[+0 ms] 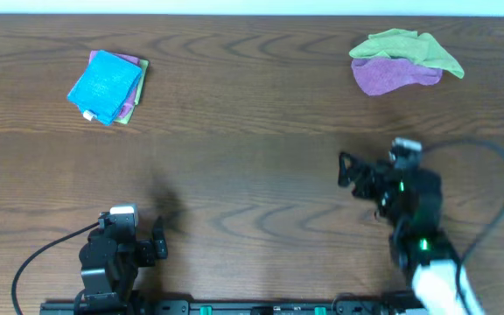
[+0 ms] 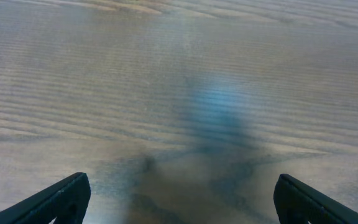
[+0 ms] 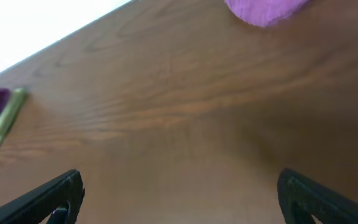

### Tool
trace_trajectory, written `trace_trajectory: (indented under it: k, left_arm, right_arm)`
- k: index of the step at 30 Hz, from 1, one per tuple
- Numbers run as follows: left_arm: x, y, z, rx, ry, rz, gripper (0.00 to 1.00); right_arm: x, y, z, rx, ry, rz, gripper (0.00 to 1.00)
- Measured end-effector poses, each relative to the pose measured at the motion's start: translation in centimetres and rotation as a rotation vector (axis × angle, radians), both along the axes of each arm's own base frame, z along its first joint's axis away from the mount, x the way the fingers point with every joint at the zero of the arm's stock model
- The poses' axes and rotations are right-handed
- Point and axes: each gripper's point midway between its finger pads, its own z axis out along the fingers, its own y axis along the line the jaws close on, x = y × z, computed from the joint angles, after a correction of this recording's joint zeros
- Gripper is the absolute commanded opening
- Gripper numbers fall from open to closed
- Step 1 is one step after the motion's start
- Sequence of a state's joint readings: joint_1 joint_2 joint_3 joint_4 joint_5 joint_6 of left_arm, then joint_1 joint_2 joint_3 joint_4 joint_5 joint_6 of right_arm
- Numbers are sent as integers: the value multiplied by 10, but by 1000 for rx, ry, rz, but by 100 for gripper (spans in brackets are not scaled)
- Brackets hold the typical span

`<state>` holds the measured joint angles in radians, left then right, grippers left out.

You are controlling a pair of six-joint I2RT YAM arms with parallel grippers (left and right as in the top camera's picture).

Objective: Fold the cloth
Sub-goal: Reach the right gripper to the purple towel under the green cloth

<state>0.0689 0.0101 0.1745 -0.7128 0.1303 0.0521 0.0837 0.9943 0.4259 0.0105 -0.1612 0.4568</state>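
First, with left end effector (image 1: pixel 159 240) and right end effector (image 1: pixel 346 171) released, reach far right and draw the purple cloth (image 1: pixel 390 75) from under the lime-green cloth (image 1: pixel 407 45).

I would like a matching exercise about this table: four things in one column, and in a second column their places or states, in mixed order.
Things:
1. purple cloth
2. lime-green cloth
3. blue cloth
4. right gripper

Places or states:
a. open, above a bare part of the table
b. on top of a folded stack, far left
c. crumpled, far right, partly covered by another cloth
d. draped over another cloth

Pairs: 1-c, 2-d, 3-b, 4-a.
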Motion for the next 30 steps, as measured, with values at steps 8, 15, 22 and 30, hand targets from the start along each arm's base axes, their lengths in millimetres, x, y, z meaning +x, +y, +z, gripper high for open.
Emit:
trace_trajectory:
  k: [8,15,22,30]
  left_arm:
    - [0,0,0,0,0,0,95]
    - [0,0,0,0,0,0,95]
    - [0,0,0,0,0,0,95]
    - [0,0,0,0,0,1,95]
  right_arm:
    - [80,-17,11,-98,135,-2,99]
    - [146,-50,20,-141,123,-52,99]
    - [200,-65,-5,-177,141,-53,99]
    - [211,-69,-60,-191,212,-55,99]
